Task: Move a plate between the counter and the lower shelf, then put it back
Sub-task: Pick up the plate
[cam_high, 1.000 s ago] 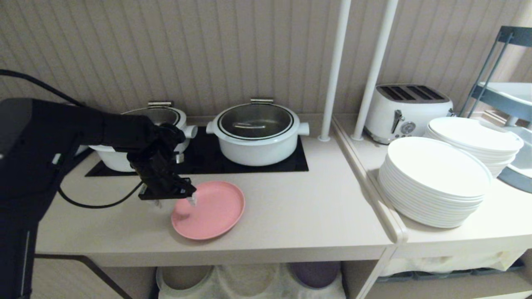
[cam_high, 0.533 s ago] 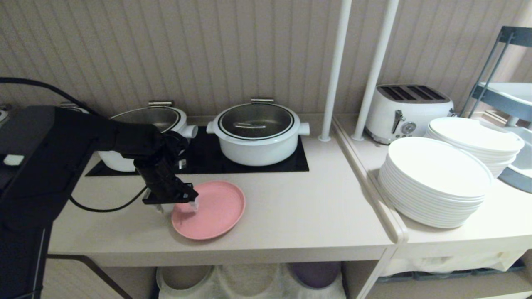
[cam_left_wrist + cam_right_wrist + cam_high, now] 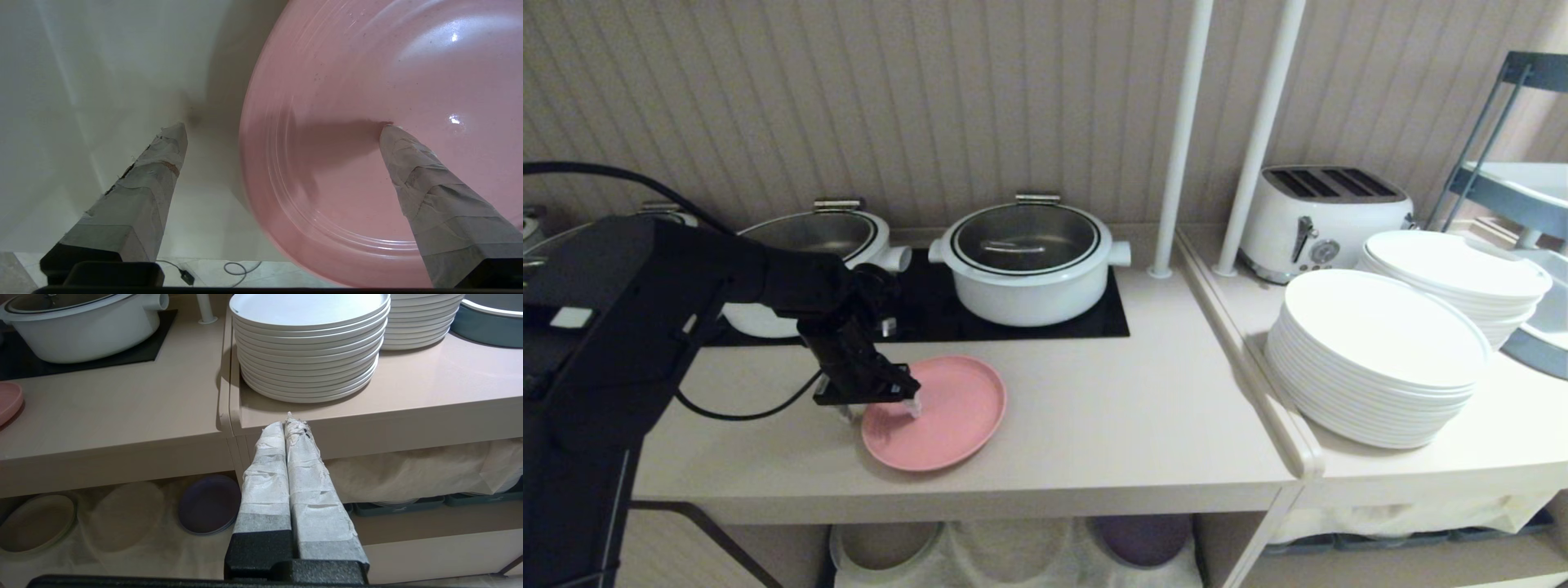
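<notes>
Lately changed: the left gripper (image 3: 882, 402) had spread its fingers (image 3: 408, 163) a little wider over the last second, to full spread, straddling the left rim of the plate (image 3: 943, 412), one finger over the bare counter (image 3: 1094, 425), the other over the plate's floor. The arm had crept slightly right; the plate had not moved. Reading: either a release after setting down or a pre-grasp; the frames did not settle which. Nothing was pinched.

Containers, left to right:
- Left pot (image 3: 809, 245), white, on the black inset panel, partly behind the arm; steel interior, contents not discernible.
- Right pot (image 3: 1029, 273), white, glass lid on; nothing visible inside.
- Plate, pink, near the counter's front edge, empty.
- Lower shelf (image 3: 1013, 559), white cloth lining; a pale plate (image 3: 36, 522) at left, a purple plate (image 3: 1143, 539) at right.
- Stacked white plates (image 3: 1380, 359) on the adjoining top, a second stack (image 3: 1462, 273) behind, toaster (image 3: 1327, 216) farther back.

Right gripper (image 3: 288, 428): parked low before the shelves, fingers pressed together, holding nothing.
</notes>
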